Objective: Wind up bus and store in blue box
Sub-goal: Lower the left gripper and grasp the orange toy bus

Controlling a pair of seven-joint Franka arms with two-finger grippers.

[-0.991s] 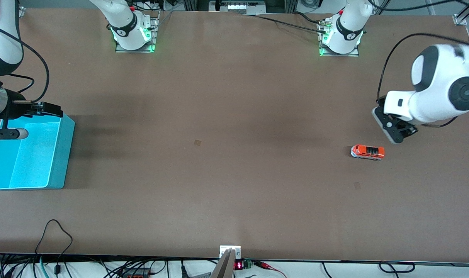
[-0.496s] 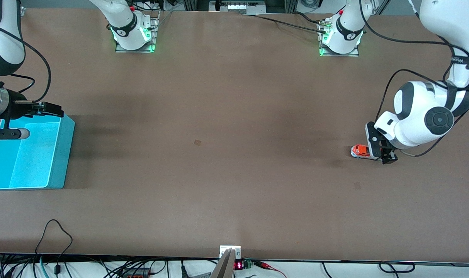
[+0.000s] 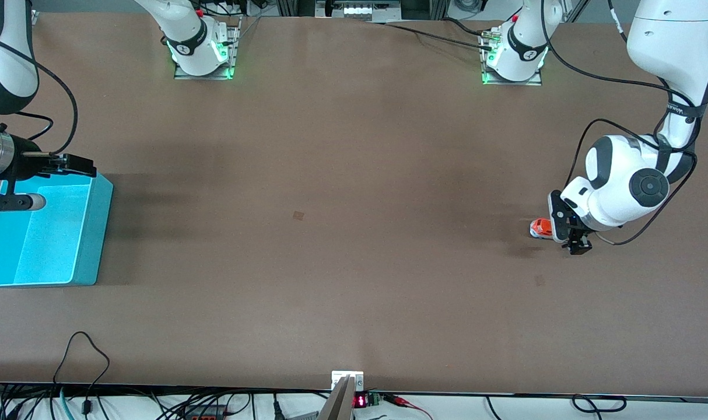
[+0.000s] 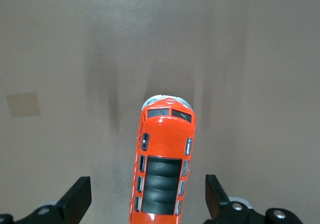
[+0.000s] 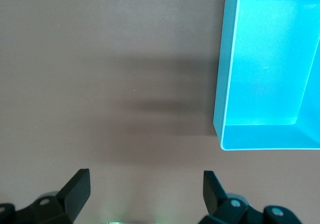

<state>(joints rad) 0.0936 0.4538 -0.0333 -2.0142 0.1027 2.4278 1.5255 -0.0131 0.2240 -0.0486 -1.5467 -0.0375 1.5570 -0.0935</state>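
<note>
The bus [image 3: 540, 228] is a small orange-red toy with a dark slatted roof, standing on the table toward the left arm's end; only one end shows in the front view. My left gripper [image 3: 571, 238] is down over it, open, with a finger on each side of the bus [image 4: 162, 166] and a gap on both sides. The blue box [image 3: 45, 236] stands open and empty at the right arm's end of the table. My right gripper [image 3: 74, 165] is open and empty, waiting in the air over the table beside the box's [image 5: 270, 69] end wall.
The brown table [image 3: 330, 175] has a small pale square mark [image 3: 298, 215] near its middle and another [image 3: 539, 280] nearer the front camera than the bus. Cables run along the table's front edge.
My left gripper has come down from above and beside the bus to straddle it, covering most of it in the front view. The right arm has not moved.
</note>
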